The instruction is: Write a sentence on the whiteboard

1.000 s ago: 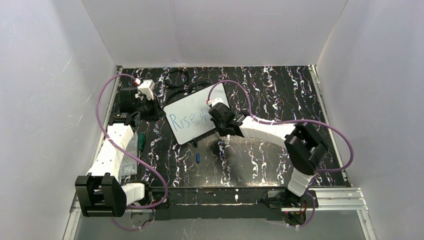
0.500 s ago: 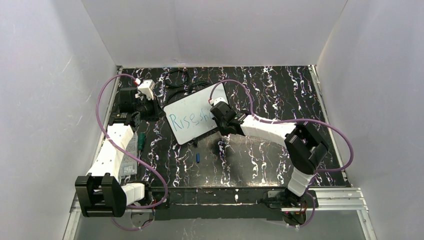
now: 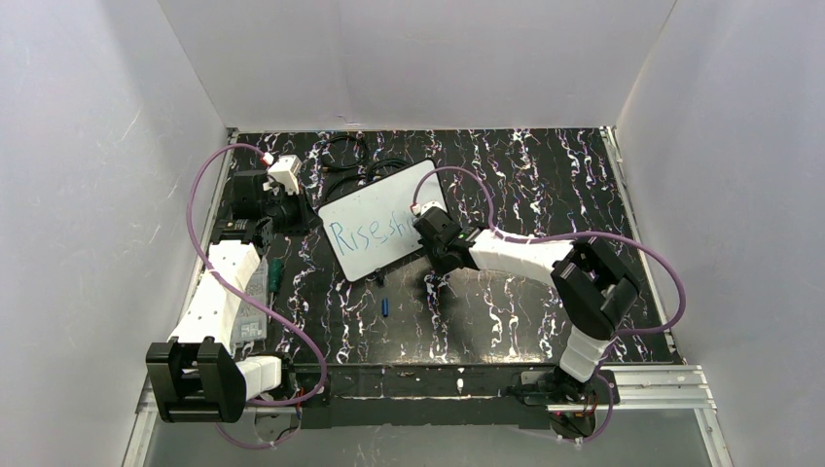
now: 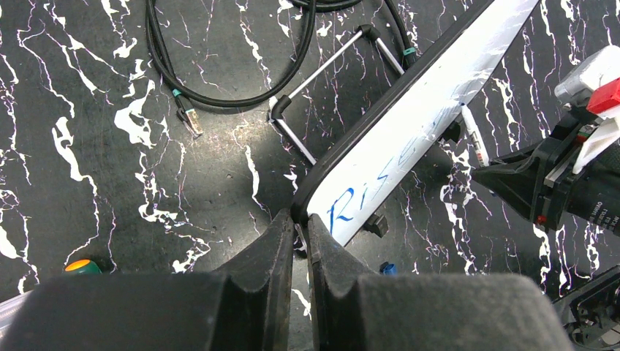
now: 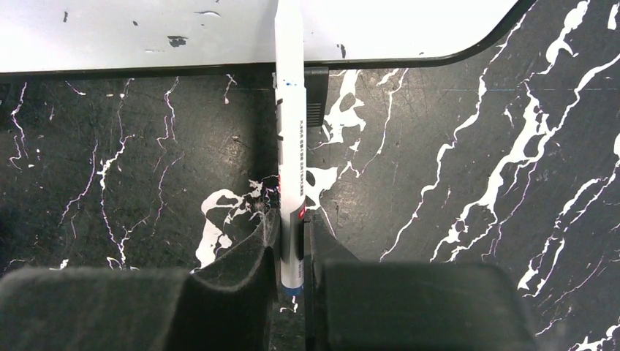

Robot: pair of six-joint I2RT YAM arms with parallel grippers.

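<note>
Left gripper (image 4: 300, 228) pinched tight on whiteboard (image 3: 362, 206) corner. Right gripper (image 5: 292, 232) clamped on marker (image 5: 290, 110), which reaches over the whiteboard's edge. Blue sentence (image 3: 371, 232) across most of whiteboard's width; whiteboard tilted.

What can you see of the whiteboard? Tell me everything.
The whiteboard is a small white rectangle with rounded corners and a thin dark rim, standing tilted on the black table, a wire stand behind it. Blue lettering reads roughly "Rise sh". The left gripper pinches its corner; the marker in the right gripper reaches onto its face.
</note>
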